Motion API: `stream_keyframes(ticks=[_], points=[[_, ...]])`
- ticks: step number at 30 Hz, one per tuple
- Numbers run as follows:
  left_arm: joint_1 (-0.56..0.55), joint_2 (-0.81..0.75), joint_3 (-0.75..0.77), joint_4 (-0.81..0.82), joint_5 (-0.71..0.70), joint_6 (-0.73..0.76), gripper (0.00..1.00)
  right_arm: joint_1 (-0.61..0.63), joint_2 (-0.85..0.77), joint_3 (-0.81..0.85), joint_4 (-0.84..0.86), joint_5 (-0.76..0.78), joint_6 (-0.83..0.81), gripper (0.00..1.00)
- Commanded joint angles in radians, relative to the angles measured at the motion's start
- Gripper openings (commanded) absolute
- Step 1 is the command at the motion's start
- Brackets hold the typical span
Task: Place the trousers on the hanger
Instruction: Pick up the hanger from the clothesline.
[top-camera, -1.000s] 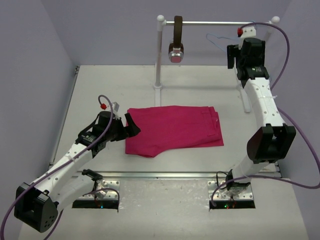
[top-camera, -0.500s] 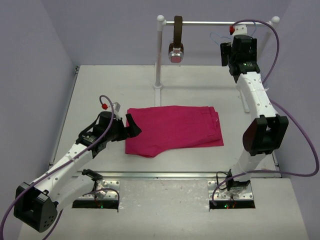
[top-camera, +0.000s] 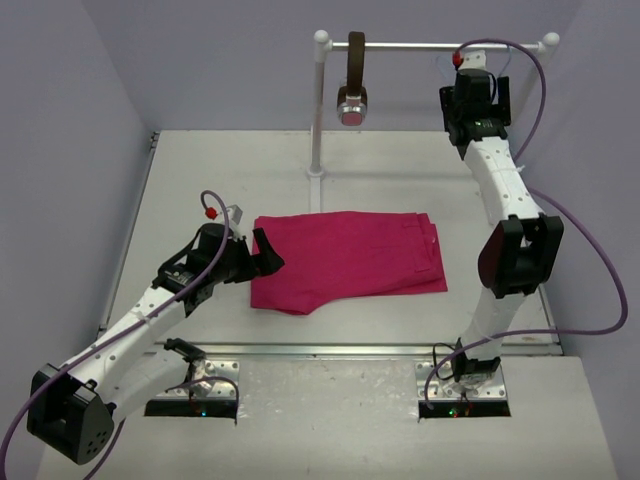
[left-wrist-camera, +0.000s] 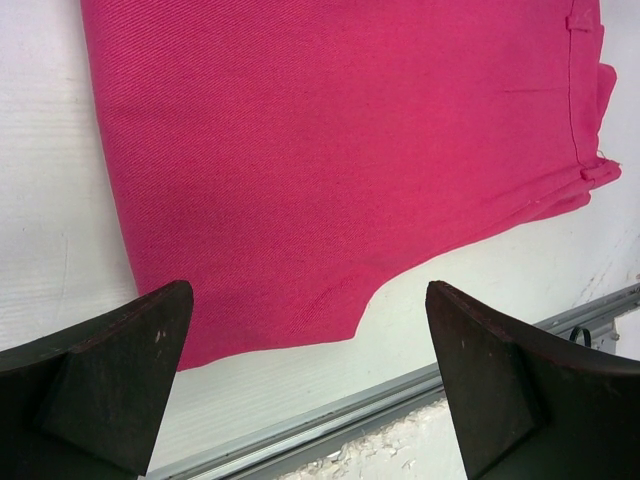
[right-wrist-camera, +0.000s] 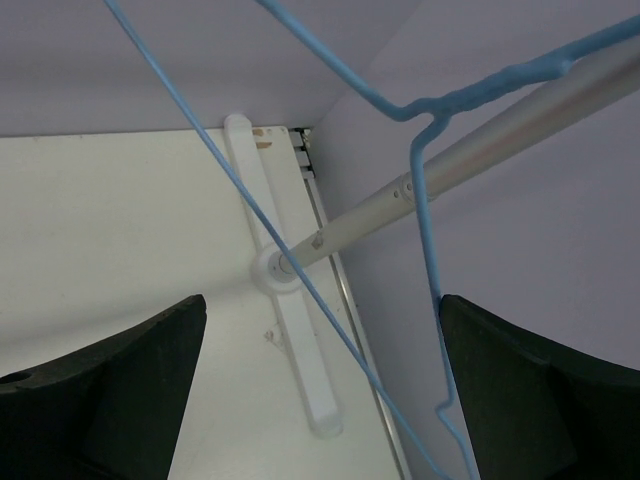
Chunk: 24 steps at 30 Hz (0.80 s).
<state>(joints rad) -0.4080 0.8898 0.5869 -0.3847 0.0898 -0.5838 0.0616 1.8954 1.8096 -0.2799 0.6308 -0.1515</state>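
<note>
The magenta-pink trousers (top-camera: 345, 258) lie folded flat on the table in the middle. My left gripper (top-camera: 265, 250) is open and empty at their left end. In the left wrist view its fingers straddle the near edge of the trousers (left-wrist-camera: 330, 150). My right gripper (top-camera: 478, 92) is raised to the right end of the rail, open and empty. In the right wrist view the pale blue hanger (right-wrist-camera: 480, 92) hangs on the rail, and its thin wires run between my open right gripper (right-wrist-camera: 322, 300). In the top view the hanger is mostly hidden behind the right arm.
A white rail (top-camera: 420, 45) on two posts stands at the back. A brown strap (top-camera: 354, 62) with a round metallic end hangs near its left post (top-camera: 318, 120). The right post's foot (right-wrist-camera: 300, 370) lies by the table's right edge. A metal strip (left-wrist-camera: 400, 395) runs along the near edge.
My right gripper has moved slightly left and down at the rail, and the hanger is behind it. My left gripper has barely moved. The trousers have not moved.
</note>
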Motion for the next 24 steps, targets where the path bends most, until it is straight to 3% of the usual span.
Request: stream_keyframes(ticks=[1, 9, 17, 24], points=[[-0.015, -0.014, -0.01, 0.046, 0.011, 0.008, 1.0, 0.0, 0.029, 0.061, 0.03, 0.067, -0.017, 0.98], [-0.024, -0.015, -0.015, 0.053, 0.012, 0.008, 1.0, -0.014, 0.081, 0.104, 0.02, 0.059, -0.029, 0.98], [-0.028, -0.013, -0.017, 0.055, 0.015, 0.009, 1.0, -0.016, 0.022, 0.017, 0.104, 0.05, -0.096, 0.96], [-0.031, -0.014, -0.021, 0.061, 0.014, 0.008, 1.0, -0.014, -0.012, -0.008, 0.031, -0.119, -0.023, 0.87]])
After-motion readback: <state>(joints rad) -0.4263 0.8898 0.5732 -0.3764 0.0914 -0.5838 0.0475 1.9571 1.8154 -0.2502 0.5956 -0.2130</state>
